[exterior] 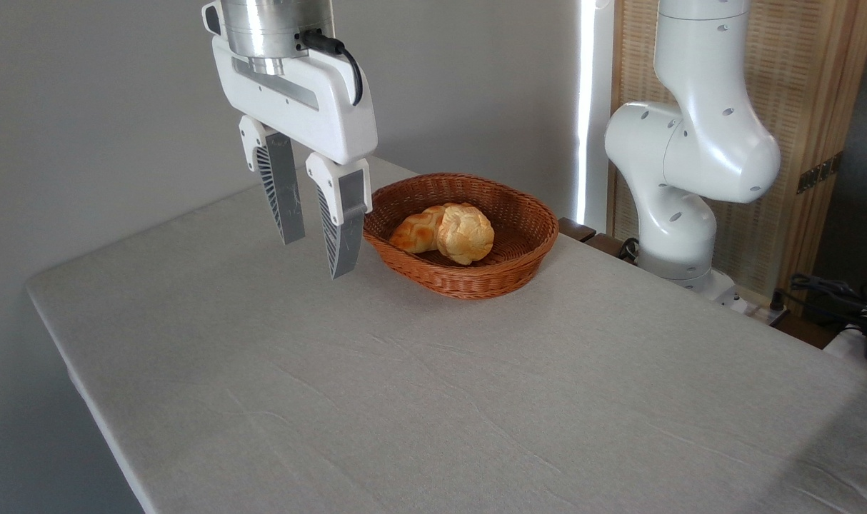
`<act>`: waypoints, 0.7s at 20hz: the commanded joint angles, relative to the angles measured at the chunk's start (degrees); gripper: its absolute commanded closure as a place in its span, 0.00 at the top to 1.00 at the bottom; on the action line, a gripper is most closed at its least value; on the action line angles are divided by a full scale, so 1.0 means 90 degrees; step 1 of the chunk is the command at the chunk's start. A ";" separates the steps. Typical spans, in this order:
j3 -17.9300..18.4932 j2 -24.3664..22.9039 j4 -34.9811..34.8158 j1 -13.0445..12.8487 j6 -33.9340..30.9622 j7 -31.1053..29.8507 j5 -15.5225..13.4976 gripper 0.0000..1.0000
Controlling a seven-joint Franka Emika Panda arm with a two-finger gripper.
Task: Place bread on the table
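The bread [466, 233], a small round golden-yellow bun with a cracked crust, lies inside the brown wicker basket [476, 280] at the back of the table [405, 400]. A longer golden-brown loaf [416, 230] leans against its left side. My gripper [318, 255] hangs above the cloth just left of the basket, open, with nothing between its grey fingers [285, 193]. It is apart from the bread and held well above the table.
The white arm base and joints [690, 157] stand at the back right beyond the table's edge. Cables and dark gear [844, 300] lie at the far right. The table's left edge [83, 385] drops off near the wall.
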 commanded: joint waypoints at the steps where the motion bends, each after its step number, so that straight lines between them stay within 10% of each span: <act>1: 0.0129 0.0076 0.0165 -0.0059 -0.0408 -0.0040 -0.0092 1.00; 14: 0.0081 0.0155 0.0175 -0.0059 -0.0400 0.0000 -0.0072 1.00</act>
